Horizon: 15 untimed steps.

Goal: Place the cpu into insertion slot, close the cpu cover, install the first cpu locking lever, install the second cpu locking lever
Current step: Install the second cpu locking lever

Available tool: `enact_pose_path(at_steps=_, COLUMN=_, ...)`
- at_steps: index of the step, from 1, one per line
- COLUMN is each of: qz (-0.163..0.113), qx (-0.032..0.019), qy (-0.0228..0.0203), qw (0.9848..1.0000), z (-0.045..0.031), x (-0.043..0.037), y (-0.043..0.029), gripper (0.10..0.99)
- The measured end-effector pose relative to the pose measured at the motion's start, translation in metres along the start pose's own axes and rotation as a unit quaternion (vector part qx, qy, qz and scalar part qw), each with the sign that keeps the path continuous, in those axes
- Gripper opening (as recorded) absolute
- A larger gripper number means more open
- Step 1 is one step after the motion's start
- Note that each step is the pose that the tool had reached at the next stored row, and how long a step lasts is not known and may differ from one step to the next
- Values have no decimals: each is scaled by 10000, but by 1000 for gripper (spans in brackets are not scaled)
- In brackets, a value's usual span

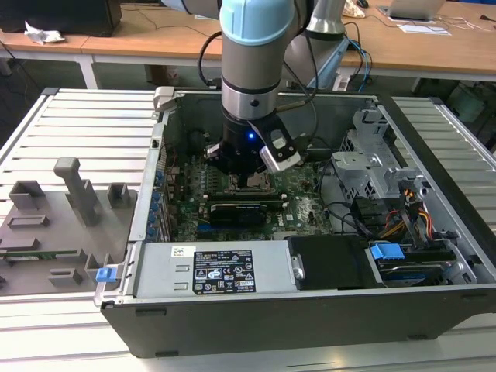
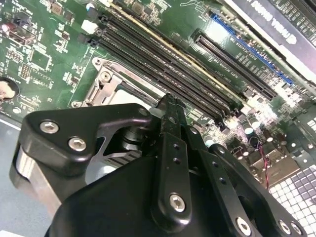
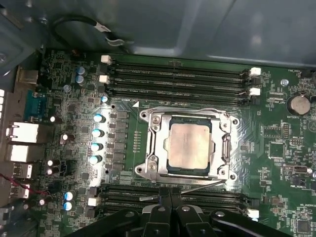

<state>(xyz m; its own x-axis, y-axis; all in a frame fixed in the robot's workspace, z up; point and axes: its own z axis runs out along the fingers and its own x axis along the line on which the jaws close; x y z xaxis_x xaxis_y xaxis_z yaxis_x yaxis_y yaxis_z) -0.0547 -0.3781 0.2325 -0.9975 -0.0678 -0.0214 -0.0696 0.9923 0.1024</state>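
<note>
In the first wrist view the cpu [image 3: 190, 145] lies flat in the insertion slot [image 3: 190, 120], its silver-grey top showing through the window of the cpu cover [image 3: 154, 143], which is folded down over it. A thin wire locking lever [image 3: 197, 186] runs slightly slanted along the socket edge nearest my gripper [image 3: 171, 193]. The black fingers [image 3: 162, 210] are pressed together, shut, with their tips right at that lever. In the second wrist view the gripper [image 2: 168, 104] stands over the socket's edge [image 2: 106, 81]. In the exterior view the gripper [image 1: 246, 172] hangs low inside the computer case, over the green motherboard [image 1: 298, 198].
Long black memory slots [image 3: 177, 74] flank the socket on two sides. A black card [image 1: 239, 211], the power supply [image 1: 221, 271], a drive cage [image 1: 372, 159] and loose cables [image 1: 395, 217] crowd the case. A grey fixture tray [image 1: 54, 225] sits at the exterior view's left.
</note>
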Motion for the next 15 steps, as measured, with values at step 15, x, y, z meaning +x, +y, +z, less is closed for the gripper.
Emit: enact_pose_path(at_steps=15, qz=1, qx=-140, qy=-9, qw=9999, z=113, x=122, y=-26, gripper=106)
